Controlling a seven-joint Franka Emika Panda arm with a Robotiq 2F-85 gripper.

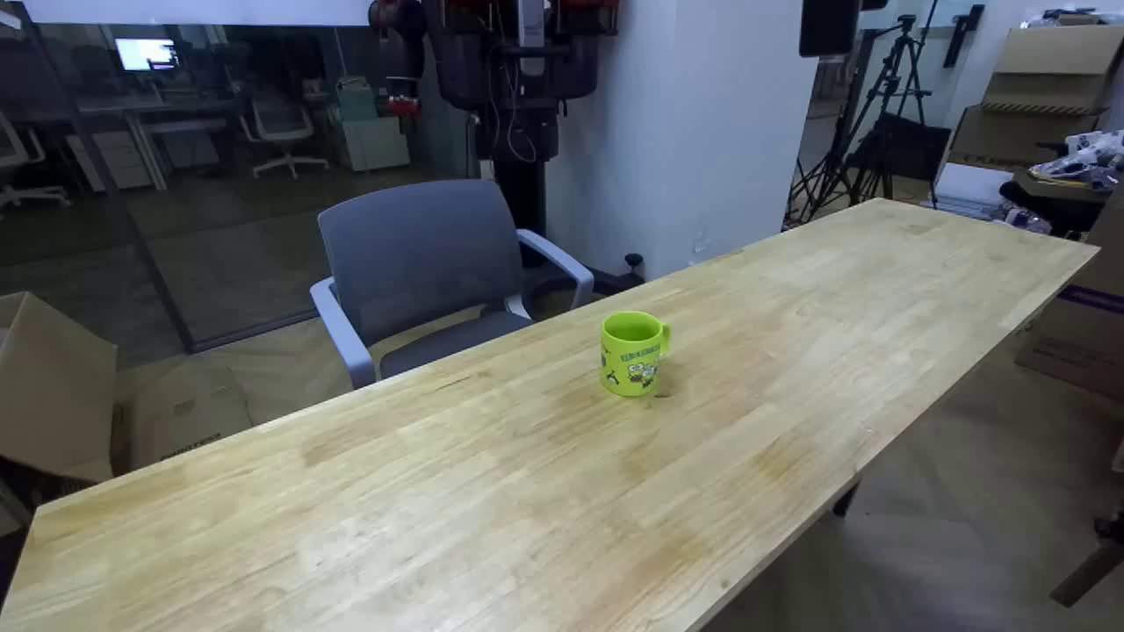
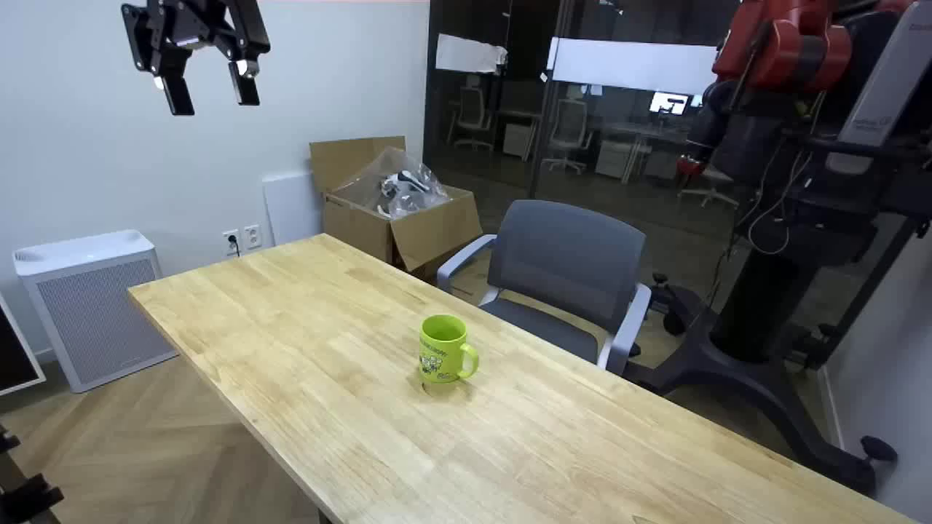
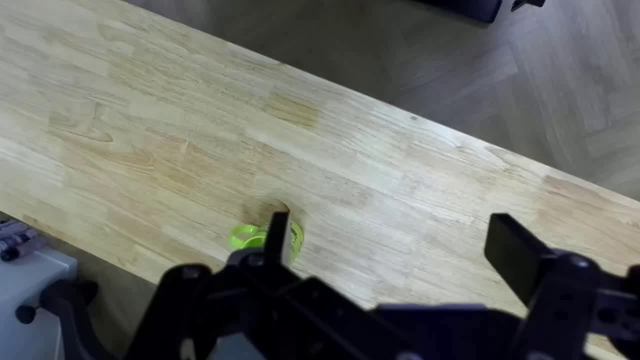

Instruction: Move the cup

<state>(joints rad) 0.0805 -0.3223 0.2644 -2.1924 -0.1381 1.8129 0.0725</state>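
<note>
Faced a long pale wooden table [image 1: 369, 518], with a grey chair [image 1: 426, 254] close by one long edge and an opened cardboard box [image 2: 357, 227] beyond a corner in an exterior view. Found the cup [image 1: 630, 358] standing upright on the table, nearer the chair's edge, with its handle [image 2: 474, 359] jutting to one side in both exterior views. Saw the gripper [image 2: 213, 107] hung high, well apart from the cup, with fingers [image 2: 177, 93] spread wide and holding nothing. In the wrist view, made out only part of the cup, half hidden behind the finger at picture left and so not lined up with the gap.

Seemed to be at the approach, with the grasp not yet begun. Called first for a sideways shift, bringing the cup midway into the gap before any descent. Looked wise to mind the handle too: appeared to point roughly along the line of closing, so liable to foul a finger. Better solved by turning the gripper to close on plain wall at either side. Then called for a slow, straight descent, fingers wide, stopping short of the table. Risked, on a slanted approach, clipping the rim and tipping the cup. Asked for gentle closing and a level lift.
</note>
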